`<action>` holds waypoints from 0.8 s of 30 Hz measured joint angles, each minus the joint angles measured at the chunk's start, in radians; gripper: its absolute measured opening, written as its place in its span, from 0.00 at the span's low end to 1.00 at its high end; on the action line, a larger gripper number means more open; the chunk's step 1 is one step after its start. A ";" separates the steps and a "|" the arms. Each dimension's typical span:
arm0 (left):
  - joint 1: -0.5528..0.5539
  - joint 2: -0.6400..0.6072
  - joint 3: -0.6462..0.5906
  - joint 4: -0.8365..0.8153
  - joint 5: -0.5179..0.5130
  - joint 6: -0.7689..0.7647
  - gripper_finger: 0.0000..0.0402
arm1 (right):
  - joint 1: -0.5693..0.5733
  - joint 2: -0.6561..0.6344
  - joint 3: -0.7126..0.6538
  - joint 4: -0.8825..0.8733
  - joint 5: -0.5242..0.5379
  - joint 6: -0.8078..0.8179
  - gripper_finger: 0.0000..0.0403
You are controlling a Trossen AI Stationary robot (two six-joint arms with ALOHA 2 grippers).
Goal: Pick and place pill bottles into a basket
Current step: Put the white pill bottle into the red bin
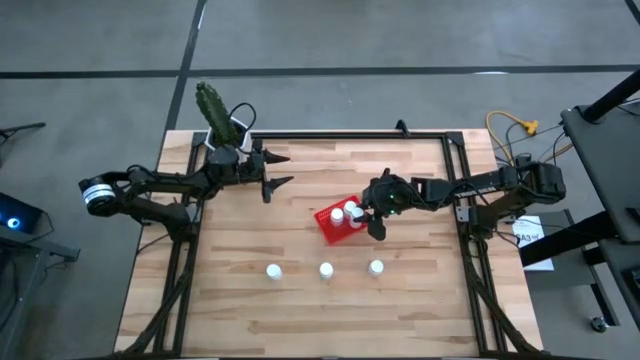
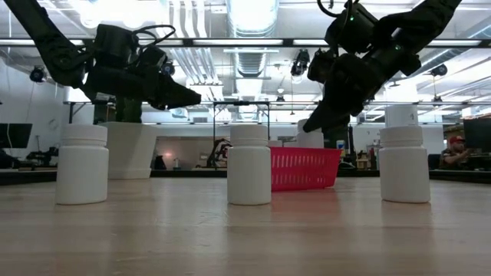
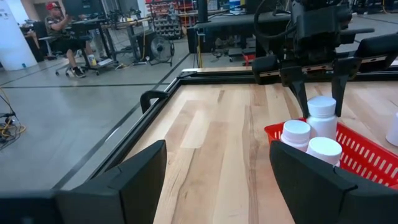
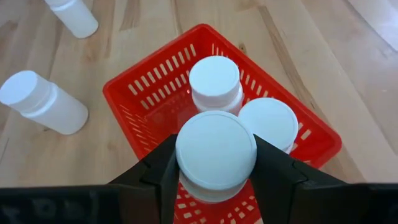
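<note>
Now the right gripper (image 4: 216,177) clamps a pill bottle (image 4: 216,152) above the red basket (image 4: 143,93); left gripper (image 1: 278,171) hangs open.

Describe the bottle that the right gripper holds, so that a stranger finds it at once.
Find the red basket at mid-table. Two pill bottles stand inside it. The held bottle sits higher, over the basket, between the right gripper's dark fingers; no other bottle is gripped.

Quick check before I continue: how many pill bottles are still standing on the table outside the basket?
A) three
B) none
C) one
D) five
A: three pill bottles stand in a row on the table, apart from the red basket; the right hand holds another over it.
</note>
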 joint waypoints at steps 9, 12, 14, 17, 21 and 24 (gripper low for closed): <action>0.000 0.000 0.000 0.000 0.000 0.000 0.66 | -0.001 0.011 -0.001 -0.018 0.006 -0.003 0.36; 0.000 0.000 -0.001 0.000 0.000 0.000 0.66 | -0.001 0.025 -0.001 -0.015 0.008 -0.005 0.36; 0.000 0.000 -0.001 0.000 0.000 0.001 0.66 | -0.002 0.039 -0.001 -0.013 0.008 -0.008 0.36; 0.000 0.000 -0.001 0.000 0.000 0.001 0.66 | -0.005 0.056 -0.001 -0.009 0.009 -0.014 0.36; 0.000 0.000 -0.001 0.001 0.000 0.002 0.66 | -0.005 0.075 -0.001 -0.007 0.009 -0.034 0.36; 0.000 0.000 -0.001 0.001 0.000 0.002 0.66 | -0.005 0.079 -0.001 -0.002 0.011 -0.052 0.36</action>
